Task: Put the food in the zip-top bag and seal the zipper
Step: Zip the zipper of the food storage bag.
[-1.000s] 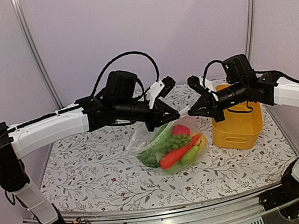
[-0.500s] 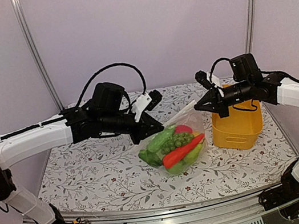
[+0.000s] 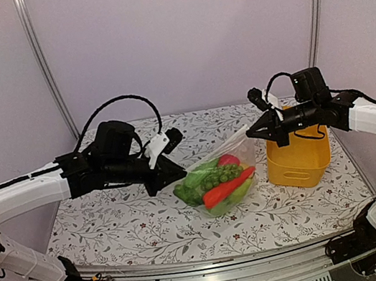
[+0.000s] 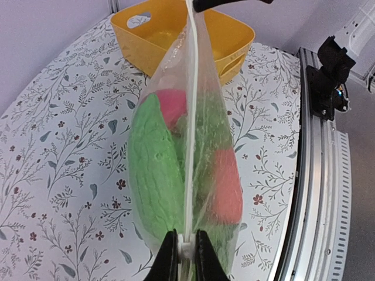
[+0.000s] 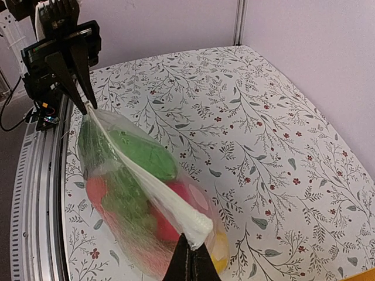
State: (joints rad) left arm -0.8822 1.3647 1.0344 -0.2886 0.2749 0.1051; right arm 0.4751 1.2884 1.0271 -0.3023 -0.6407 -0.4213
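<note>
The zip-top bag (image 3: 219,183), full of food (image 3: 225,186), rests on the bench (image 3: 116,226) just beside the yellow bin (image 3: 298,157). Its zipper (image 4: 188,105) stretches taut between the left gripper (image 4: 186,250) and the right gripper (image 5: 190,260), both sets of jaws clenched on its ends.

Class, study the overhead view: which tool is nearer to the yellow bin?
Right. The right tool pinches one end of the zip-top bag just beside the yellow bin. The left tool pinches the opposite end, the whole bag lying between it and the bin.
</note>
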